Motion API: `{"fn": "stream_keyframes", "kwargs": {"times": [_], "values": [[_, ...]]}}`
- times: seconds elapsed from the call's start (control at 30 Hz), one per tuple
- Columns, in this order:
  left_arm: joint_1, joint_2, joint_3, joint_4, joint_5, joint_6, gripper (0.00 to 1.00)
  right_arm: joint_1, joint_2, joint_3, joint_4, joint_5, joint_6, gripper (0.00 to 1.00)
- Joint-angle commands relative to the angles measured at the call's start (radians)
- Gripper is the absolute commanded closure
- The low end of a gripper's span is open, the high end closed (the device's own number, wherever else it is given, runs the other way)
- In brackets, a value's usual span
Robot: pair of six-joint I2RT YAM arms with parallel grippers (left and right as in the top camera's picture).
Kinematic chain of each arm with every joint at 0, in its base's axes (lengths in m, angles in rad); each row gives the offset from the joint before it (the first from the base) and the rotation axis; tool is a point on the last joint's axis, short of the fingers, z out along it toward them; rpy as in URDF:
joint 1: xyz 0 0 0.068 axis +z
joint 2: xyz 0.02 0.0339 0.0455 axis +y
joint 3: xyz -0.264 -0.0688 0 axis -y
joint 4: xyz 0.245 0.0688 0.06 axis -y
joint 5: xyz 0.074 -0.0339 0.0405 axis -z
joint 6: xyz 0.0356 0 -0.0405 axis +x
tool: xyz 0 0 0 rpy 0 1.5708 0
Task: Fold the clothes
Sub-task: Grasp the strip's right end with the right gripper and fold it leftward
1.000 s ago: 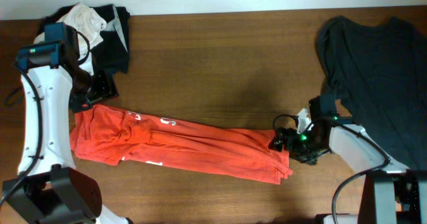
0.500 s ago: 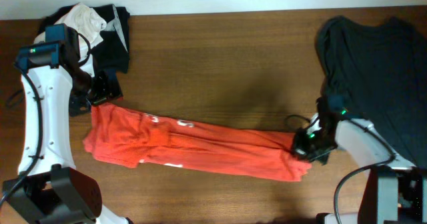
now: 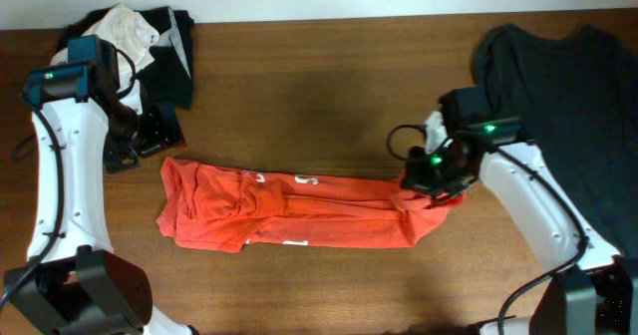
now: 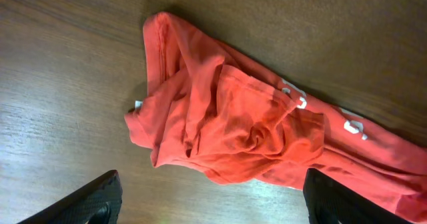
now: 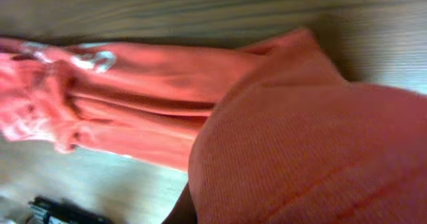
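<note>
Red shirt (image 3: 289,210) lies in a long, bunched strip across the middle of the table (image 3: 319,86), with some of its white letters showing. Your right gripper (image 3: 427,179) looks pinched on the shirt's right end and holds it up a little. The cloth hangs right over that wrist camera and hides the fingers. Your left gripper (image 3: 150,138) hovers just beside the shirt's left end, jaws wide apart, holding nothing. I think you are at the folding step, with no neat fold made yet. Next you need to lay the right end over the middle of the shirt and let go. Stay away from the grey shirt (image 3: 568,106) on the right and the pile of white and black clothes (image 3: 140,31) in the back left corner.
</note>
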Motion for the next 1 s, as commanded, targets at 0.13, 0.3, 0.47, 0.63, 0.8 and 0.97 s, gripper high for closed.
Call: {"fn": "stream_keyframes", "kwargs": {"times": [0.13,0.3,0.47,0.63,0.8,0.97], "values": [[0.0,-0.015,0.012,0.002,0.011,0.013,0.13,0.243,0.08,0.015,0.101,0.012,0.19,0.96],[0.0,-0.015,0.012,-0.002,0.011,0.013,0.13,0.393,0.127,0.015,0.212,0.095,0.348,0.96],[0.0,-0.015,0.012,-0.002,0.011,0.013,0.13,0.472,0.127,0.015,0.268,0.125,0.373,0.91],[0.0,-0.015,0.012,-0.002,0.011,0.013,0.13,0.491,0.127,0.018,0.301,0.066,0.327,0.23],[0.0,-0.015,0.012,-0.002,0.011,0.013,0.13,0.483,0.123,0.161,0.066,0.094,0.19,0.01],[0.0,-0.015,0.012,-0.009,0.011,0.013,0.13,0.451,0.126,0.295,-0.144,0.377,0.171,0.01]]}}
